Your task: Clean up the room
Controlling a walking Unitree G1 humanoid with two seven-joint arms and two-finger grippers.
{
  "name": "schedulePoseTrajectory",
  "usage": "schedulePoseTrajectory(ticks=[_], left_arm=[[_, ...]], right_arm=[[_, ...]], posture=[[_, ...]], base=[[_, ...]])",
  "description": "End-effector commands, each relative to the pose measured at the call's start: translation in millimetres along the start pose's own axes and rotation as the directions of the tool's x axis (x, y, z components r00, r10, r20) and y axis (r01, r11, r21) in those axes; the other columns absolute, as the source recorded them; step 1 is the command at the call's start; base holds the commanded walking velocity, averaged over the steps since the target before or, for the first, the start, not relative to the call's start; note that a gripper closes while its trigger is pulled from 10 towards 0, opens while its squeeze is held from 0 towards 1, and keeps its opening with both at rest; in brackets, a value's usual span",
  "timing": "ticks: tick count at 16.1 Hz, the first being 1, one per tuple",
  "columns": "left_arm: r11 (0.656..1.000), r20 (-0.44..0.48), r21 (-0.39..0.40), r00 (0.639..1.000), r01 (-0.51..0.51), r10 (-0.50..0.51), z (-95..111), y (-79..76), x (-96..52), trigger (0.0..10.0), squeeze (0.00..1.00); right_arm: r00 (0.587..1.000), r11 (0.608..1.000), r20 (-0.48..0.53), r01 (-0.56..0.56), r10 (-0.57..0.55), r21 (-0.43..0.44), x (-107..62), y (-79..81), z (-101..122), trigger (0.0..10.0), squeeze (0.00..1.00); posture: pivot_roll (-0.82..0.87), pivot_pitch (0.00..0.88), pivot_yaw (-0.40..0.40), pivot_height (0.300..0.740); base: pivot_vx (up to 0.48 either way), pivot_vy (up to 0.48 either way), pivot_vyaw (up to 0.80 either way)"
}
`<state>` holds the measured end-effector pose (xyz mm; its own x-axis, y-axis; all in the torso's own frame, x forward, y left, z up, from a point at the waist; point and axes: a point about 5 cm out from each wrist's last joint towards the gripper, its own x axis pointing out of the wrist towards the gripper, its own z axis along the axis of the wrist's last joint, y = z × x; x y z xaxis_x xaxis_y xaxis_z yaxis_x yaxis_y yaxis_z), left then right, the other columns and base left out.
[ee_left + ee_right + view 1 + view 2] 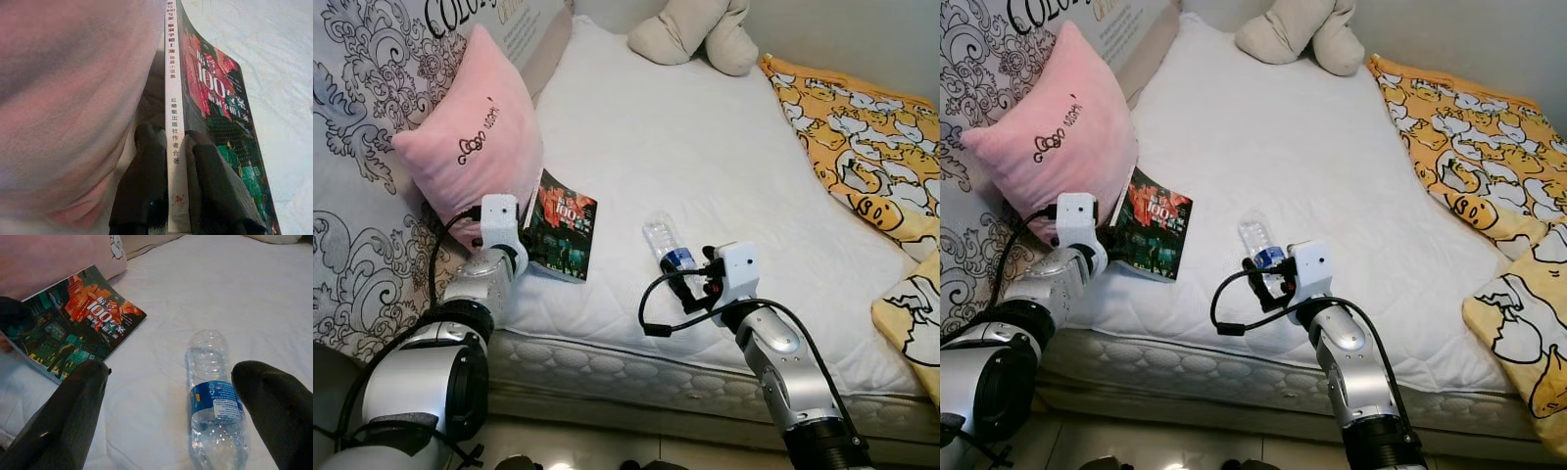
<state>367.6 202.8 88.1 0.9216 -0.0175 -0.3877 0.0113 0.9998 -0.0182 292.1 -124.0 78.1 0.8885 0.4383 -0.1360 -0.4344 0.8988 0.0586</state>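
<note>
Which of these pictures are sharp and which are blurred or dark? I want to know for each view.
Left eye view: sharp, evenly lit, water bottle clear. Left wrist view: pink pillow a soft blur, very close; book spine readable between the left gripper fingers. Right wrist view: bottle label sharp, right gripper fingers dark and slightly soft.

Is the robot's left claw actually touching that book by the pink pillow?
Touching. In the left wrist view the left gripper's two black fingers press on either side of the book's spine, clamping it with no gap.
</note>
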Motion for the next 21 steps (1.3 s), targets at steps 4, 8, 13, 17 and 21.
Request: schedulePoseTrajectory(ticks=[4,8,13,17,21], left_arm=[[0.991,0.025,0.130,1.000,0.011,-0.014,11,-6.9,2.4,10.0,1.00],[0.980,0.036,0.197,0.999,-0.037,0.030,16,-3.5,2.6,10.0,1.00],[0.915,0.209,0.388,0.977,-0.112,0.031,57,4.9,0.1,10.0,1.00],[0.960,0.418,0.259,0.908,-0.103,-0.016,65,5.3,-20.4,10.0,1.00],[0.990,0.519,0.132,0.855,-0.047,-0.028,36,-35.6,-62.3,10.0,1.00]], right_arm=[[0.999,1.000,-0.012,0.031,-0.031,0.001,-6.6,-5.2,-2,10.0,0.65],[0.999,1.000,-0.014,0.030,-0.030,0.005,-6.8,-3.5,-4,10.0,0.65],[0.998,0.998,0.012,0.069,-0.069,0.000,-7.0,-7.7,0,10.0,0.65],[0.975,0.980,0.100,0.197,-0.197,0.015,-17.1,-19.4,9,10.0,0.65],[0.963,0.969,0.114,0.247,-0.245,-0.005,-18.0,-27.4,11,10.0,0.00]], posture=[[-0.03,0.032,-0.188,0.740],[-0.03,0.024,-0.182,0.740],[-0.02,0.000,-0.152,0.740],[0.00,0.000,-0.106,0.740],[0.03,0.000,-0.088,0.740]], base=[[0.000,0.000,0.00],[0.000,0.000,0.00],[0.000,0.000,0.00],[0.000,0.000,0.00],[0.000,0.000,0.00]])
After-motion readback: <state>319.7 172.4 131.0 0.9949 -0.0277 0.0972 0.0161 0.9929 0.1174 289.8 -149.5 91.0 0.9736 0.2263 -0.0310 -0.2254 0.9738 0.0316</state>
